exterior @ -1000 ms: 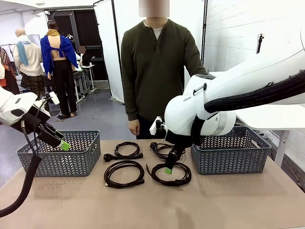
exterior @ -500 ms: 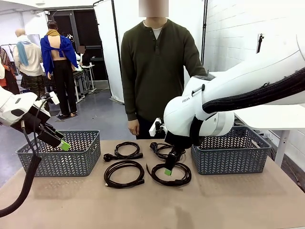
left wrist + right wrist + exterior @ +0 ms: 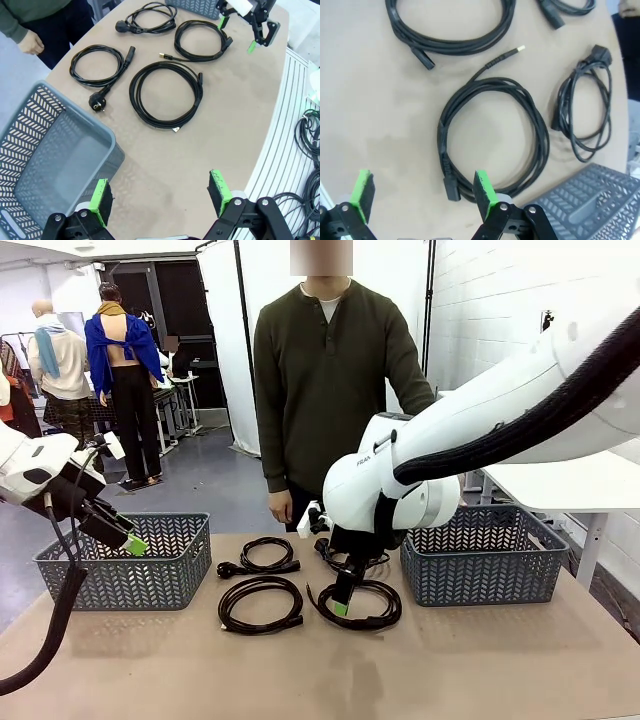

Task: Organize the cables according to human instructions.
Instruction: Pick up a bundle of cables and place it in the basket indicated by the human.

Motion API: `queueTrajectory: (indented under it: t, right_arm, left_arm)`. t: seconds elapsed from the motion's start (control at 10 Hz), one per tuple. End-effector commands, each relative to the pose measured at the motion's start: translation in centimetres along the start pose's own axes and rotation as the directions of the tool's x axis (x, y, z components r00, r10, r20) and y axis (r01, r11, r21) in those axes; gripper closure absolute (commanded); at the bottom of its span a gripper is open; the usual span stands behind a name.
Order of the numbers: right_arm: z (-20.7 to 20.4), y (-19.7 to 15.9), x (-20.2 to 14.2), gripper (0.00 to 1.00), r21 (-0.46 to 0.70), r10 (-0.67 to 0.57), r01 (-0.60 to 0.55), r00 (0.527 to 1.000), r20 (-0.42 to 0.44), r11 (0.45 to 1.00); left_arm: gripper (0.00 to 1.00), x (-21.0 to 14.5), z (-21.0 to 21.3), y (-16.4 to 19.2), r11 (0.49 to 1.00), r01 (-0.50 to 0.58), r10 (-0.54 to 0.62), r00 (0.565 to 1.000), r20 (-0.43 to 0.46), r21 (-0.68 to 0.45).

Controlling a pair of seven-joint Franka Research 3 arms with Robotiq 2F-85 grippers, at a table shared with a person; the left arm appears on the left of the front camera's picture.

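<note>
A white brick wall (image 3: 490, 310) runs along the right. White screen panels (image 3: 222, 350) stand farther back on a grey floor (image 3: 200, 485), evenly lit.

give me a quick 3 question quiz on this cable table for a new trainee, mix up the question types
1. How many coiled cables lie on the table?
2. True or false: the left hand is open and holds nothing, close to the left basket.
3. The right hand is: a) shut on a cable; b) open above the near right coil; c) resting flat on the table.
Key: 1 four; 2 true; 3 b.
</note>
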State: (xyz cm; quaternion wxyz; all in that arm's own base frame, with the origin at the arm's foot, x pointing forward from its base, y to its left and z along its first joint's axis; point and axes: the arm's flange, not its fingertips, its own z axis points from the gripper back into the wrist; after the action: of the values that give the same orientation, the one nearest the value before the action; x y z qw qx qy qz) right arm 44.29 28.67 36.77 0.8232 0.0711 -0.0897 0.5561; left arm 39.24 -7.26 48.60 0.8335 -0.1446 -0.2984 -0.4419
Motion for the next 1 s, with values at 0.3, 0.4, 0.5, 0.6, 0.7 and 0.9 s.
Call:
queueTrajectory:
  t: [0.3, 0.4, 0.5, 0.6, 0.7, 0.9]
  right_arm:
    - [-3.4, -1.2, 0.9, 0.00, 0.000, 0.096, -0.097, 0.990, -0.101, 0.995]
    - [-4.0, -1.2, 1.0, 0.00, 0.000, 0.105, -0.106, 0.989, -0.106, 0.994]
    - [-4.5, -1.2, 1.2, 0.00, -0.002, 0.106, -0.107, 0.988, -0.115, 0.994]
    - [-5.1, -1.2, 1.5, 0.00, -0.001, 0.110, -0.111, 0.986, -0.128, 0.994]
    - [-5.7, -1.2, 1.6, 0.00, 0.005, 0.119, -0.119, 0.984, -0.133, 0.993]
    - [-6.3, -1.4, 2.0, 0.00, 0.006, 0.119, -0.119, 0.982, -0.145, 0.993]
  left_arm:
    - [0.00, -0.2, 0.0, 0.4, 1.000, 0.010, -0.010, 1.000, 0.014, -0.015]
    - [0.00, -0.2, 0.0, 0.4, 1.000, 0.010, -0.010, 1.000, 0.014, -0.015]
    - [0.00, -0.2, 0.0, 0.4, 1.000, 0.010, -0.010, 1.000, 0.014, -0.015]
    - [0.00, -0.2, 0.0, 0.4, 1.000, 0.010, -0.010, 1.000, 0.014, -0.015]
    - [0.00, -0.2, 0.0, 0.4, 1.000, 0.010, -0.010, 1.000, 0.014, -0.015]
    - [0.00, -0.2, 0.0, 0.4, 1.000, 0.010, -0.010, 1.000, 0.014, -0.015]
